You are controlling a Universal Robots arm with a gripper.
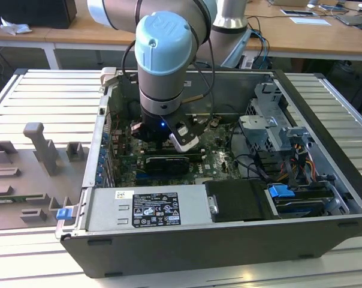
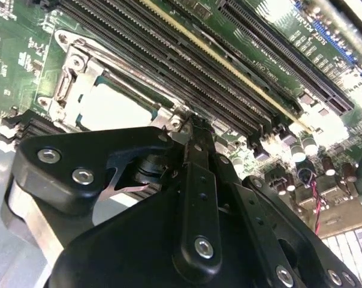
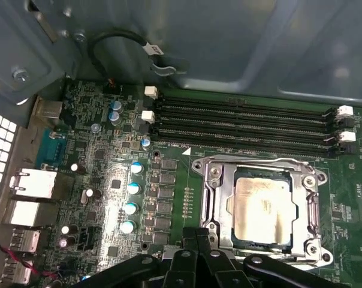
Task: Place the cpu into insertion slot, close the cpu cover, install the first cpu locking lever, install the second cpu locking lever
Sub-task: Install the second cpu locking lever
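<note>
A robot arm reaches down into an open computer case [image 1: 325, 114] that lies on a slatted bench [image 1: 43, 90]. Its black claw [image 3: 196, 240] hangs low over the green board [image 3: 103, 174], at the edge of the slot [image 3: 260, 210]. The fingers look drawn close together at the tips with nothing between them.

Just beyond the claw tips, the cpu [image 3: 262, 207] sits in the slot, its pale face showing through the window of the cover [image 3: 310, 198], which lies flat over it. A thin silvery lever [image 2: 118, 63] runs along the cover's side; whether either lever is hooked down is hard to tell.

Long black memory slots [image 3: 247, 123] lie past the socket, away from the claw.

The risk, as I judge it: the tips are so near the socket that a slight sideways error could scrape the cover or slip off a springy lever.
</note>
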